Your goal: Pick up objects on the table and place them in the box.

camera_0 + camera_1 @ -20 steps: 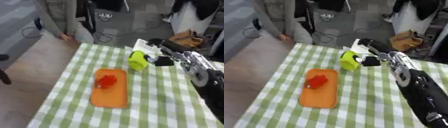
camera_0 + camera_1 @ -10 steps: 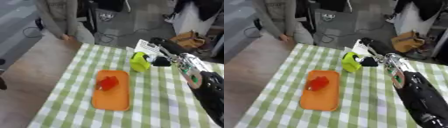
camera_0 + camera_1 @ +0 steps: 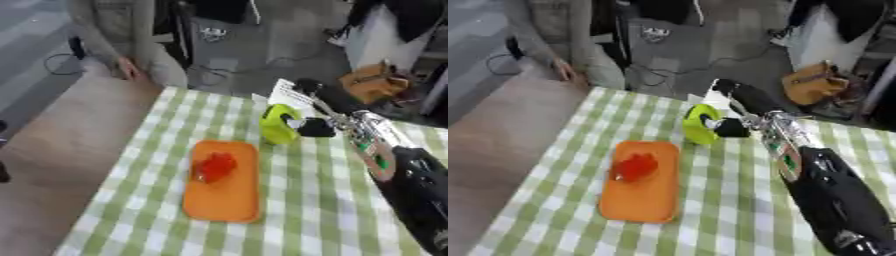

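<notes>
A lime-green object (image 3: pixel 276 125) stands on the green checked table (image 3: pixel 306 220) near its far edge. My right hand (image 3: pixel 313 127) reaches in from the lower right, and its black fingers are spread open at the object's right side. An orange tray (image 3: pixel 229 205) lies in the middle of the table with a red object (image 3: pixel 214 166) on its upper half. The lime-green object is just beyond the tray's far right corner. My left hand shows only at the left edge of the left eye view.
A white sheet (image 3: pixel 287 91) lies at the table's far edge behind the lime-green object. Past the table on the right, a brown bag (image 3: pixel 378 80) sits on the floor. My right forearm (image 3: pixel 815 175) covers the table's right side.
The picture has shifted a little as the camera moved. My right hand stays on the lime-green object in about the same place; tray and red object have not moved.
</notes>
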Controlling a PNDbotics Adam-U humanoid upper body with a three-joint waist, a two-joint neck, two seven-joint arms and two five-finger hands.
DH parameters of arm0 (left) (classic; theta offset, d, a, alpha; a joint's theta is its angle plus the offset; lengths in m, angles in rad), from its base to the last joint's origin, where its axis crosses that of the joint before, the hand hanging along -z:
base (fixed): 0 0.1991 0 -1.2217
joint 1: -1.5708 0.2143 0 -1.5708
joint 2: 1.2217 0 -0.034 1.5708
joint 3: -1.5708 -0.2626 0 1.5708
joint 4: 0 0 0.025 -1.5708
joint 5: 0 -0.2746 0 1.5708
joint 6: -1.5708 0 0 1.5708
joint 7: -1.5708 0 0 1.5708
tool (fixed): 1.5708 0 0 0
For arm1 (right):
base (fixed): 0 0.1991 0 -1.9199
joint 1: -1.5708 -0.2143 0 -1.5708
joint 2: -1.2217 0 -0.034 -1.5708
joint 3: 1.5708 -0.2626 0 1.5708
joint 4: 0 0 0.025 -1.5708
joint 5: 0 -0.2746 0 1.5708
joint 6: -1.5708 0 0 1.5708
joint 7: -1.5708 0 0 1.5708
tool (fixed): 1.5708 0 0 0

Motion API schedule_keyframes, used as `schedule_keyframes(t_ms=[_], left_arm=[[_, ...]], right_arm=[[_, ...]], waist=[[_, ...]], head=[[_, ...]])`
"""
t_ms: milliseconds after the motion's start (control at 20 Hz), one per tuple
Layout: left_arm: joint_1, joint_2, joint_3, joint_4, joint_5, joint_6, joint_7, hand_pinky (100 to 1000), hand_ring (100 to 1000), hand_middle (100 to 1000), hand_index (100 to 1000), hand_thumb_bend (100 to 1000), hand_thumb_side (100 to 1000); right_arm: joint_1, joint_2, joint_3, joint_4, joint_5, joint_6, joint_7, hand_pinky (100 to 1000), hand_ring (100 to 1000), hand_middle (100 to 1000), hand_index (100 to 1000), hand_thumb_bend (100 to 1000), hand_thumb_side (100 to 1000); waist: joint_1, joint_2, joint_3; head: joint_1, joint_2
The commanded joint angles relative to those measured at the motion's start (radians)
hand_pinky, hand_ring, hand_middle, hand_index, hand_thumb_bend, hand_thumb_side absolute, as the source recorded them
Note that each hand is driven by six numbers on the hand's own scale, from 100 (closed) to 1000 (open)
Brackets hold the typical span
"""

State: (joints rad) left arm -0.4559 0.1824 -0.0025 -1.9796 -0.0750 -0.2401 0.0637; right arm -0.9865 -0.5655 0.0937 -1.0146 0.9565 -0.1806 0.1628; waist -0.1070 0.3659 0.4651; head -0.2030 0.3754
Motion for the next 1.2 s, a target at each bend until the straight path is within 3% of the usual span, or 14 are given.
schedule_keyframes(t_ms=[50,600,1200], left_arm=[[-0.015,0.002,0.001,-0.020,0.004,-0.001,-0.004,324,705,812,788,100,942],[-0.017,0.002,0.001,-0.020,0.005,-0.002,-0.006,320,705,813,788,100,944],[-0.020,0.002,0.002,-0.020,0.011,-0.003,-0.007,312,705,814,788,100,947]], right_arm=[[-0.024,-0.010,0.002,-0.027,-0.015,-0.020,0.029,830,915,950,965,365,640],[-0.022,-0.001,0.002,-0.021,-0.067,-0.050,0.127,821,911,945,967,376,682],[-0.020,-0.012,-0.006,-0.011,-0.016,-0.036,0.050,841,946,967,984,404,690]], waist=[[-0.009,0.000,0.002],[-0.007,0.011,0.003],[-0.003,0.038,0.012]], head=[[-0.002,-0.014],[-0.003,-0.021],[-0.002,-0.033]])
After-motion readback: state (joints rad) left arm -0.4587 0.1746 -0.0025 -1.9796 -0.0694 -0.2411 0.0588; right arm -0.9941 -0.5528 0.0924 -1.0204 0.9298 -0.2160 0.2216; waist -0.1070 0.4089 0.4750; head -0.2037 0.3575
